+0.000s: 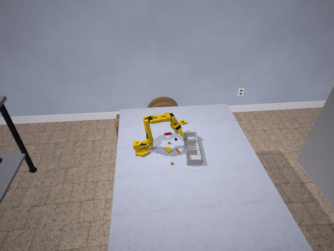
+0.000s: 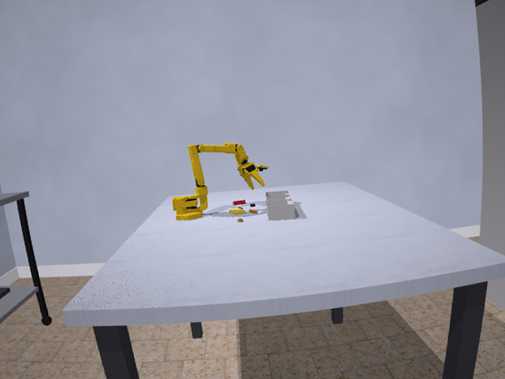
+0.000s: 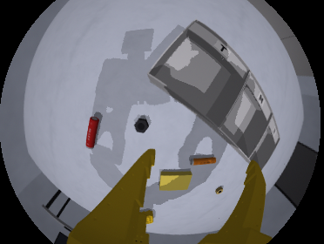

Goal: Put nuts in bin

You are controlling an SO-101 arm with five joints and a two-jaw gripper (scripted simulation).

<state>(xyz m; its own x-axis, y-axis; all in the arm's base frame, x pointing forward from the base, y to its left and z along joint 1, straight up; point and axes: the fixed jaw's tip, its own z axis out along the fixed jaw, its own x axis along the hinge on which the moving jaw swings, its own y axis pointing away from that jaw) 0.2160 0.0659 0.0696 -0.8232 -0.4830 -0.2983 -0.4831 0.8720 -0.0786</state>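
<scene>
Brass-coloured nuts lie on the surface (image 1: pixel 167 202): one (image 1: pixel 169 142) near the arm's base, another (image 1: pixel 171 163) further out, well apart from the bins (image 1: pixel 193 156). A black nut (image 1: pixel 175 139) sits nearer the claw (image 1: pixel 180 131). They look small, hard and light, likely to slip; best pinched across the flats. Bin compartments appear to hold nothing, though their floors are partly shadowed. Claw hangs half open above the surface, gripping nothing.

Bins (image 1: pixel 193 149) rightward — leftward (table (image 1: pixel 167 194)) scattered with small things
</scene>
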